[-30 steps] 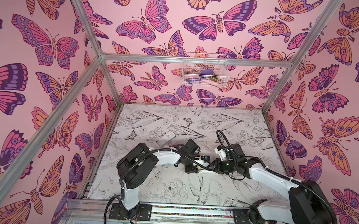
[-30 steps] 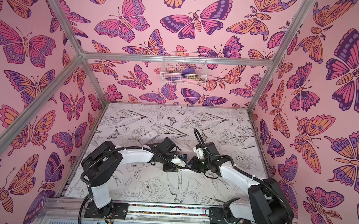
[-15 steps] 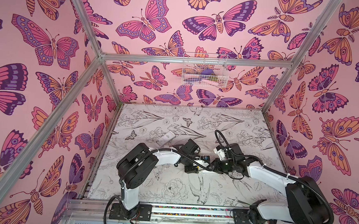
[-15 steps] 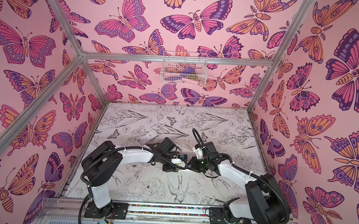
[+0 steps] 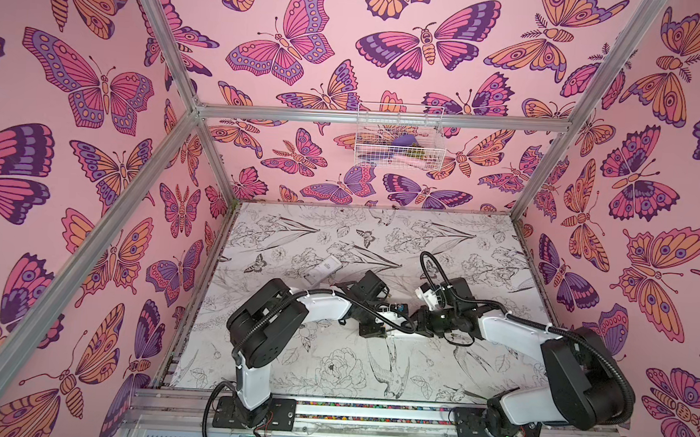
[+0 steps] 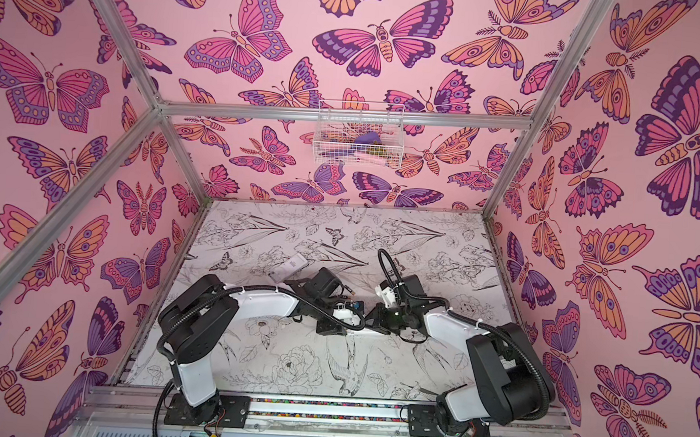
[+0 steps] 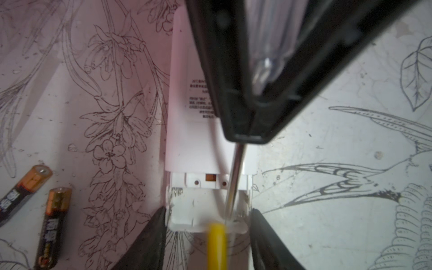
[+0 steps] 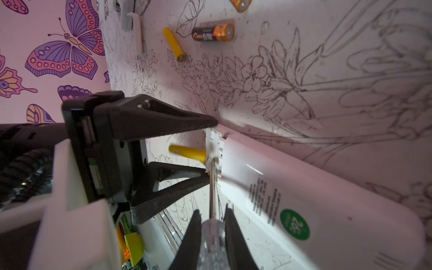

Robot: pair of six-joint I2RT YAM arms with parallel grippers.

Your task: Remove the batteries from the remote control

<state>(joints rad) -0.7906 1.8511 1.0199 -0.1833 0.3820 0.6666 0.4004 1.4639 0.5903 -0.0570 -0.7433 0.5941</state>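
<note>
Left gripper (image 7: pixel 208 221) is clamping the open battery end of the white remote control (image 7: pixel 194 145), one finger pressing against each long edge. Right gripper (image 8: pixel 212 214) is holding its jaws tight on the clear handle of a screwdriver (image 8: pixel 212 187), whose metal shaft is reaching into the battery compartment (image 7: pixel 198 210). A blurred yellow battery (image 8: pixel 187 152) is poking out past the compartment's end, between the left gripper's fingers and just beside the shaft. In both top views the grippers are meeting near the middle of the surface (image 5: pixel 330 372), the left arm reaching from 9 o'clock and the right from 3 o'clock. A black battery (image 7: pixel 22 190) and a second black battery (image 7: pixel 52 226) are lying loose just beside each other, apart from the remote control, and a second yellow battery (image 8: pixel 174 44) is lying near them. A small white rectangular item (image 5: pixel 323 270) is resting between 10 and 11 o'clock from the left gripper.
</note>
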